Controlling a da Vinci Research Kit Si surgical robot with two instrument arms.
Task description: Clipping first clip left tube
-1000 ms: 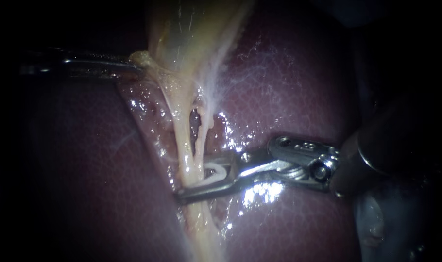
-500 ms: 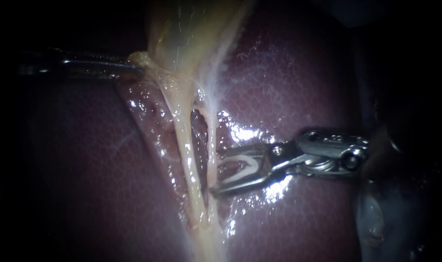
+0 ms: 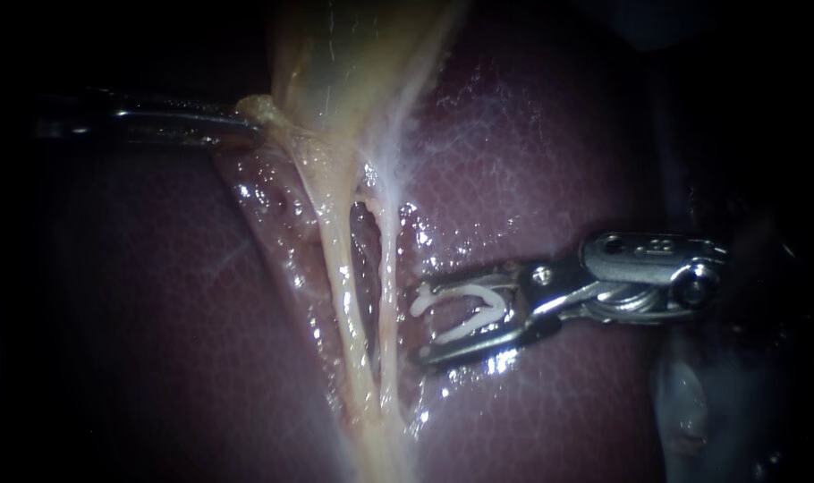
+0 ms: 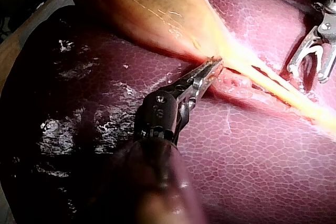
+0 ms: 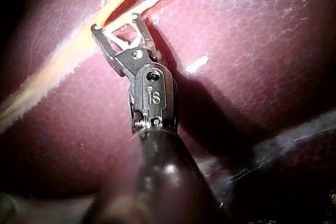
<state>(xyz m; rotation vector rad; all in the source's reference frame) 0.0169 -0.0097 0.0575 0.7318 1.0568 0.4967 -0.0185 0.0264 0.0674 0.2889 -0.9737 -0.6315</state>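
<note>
Right instrument point(image 3: 422, 326): claw wide, cradling clip point(image 3: 465, 302), just right of right tube point(image 3: 387, 268). Should straddle left tube point(image 3: 340, 268) fully before squeezing.

Liver point(image 3: 550, 161) was dark maroon, with fine mosaic of pale-lined cells and white wet glints. Gallbladder point(image 3: 335, 63) was yellow-tan. Left tube point(image 3: 340, 259) and right tube point(image 3: 387, 268) were pale cream-yellow. Film point(image 3: 398, 170) above them was whitish. Clip point(image 3: 465, 304) was white. Right instrument point(image 3: 420, 324) was bright silver with dark shaft. Left instrument point(image 3: 246, 121) was grey steel.
</note>
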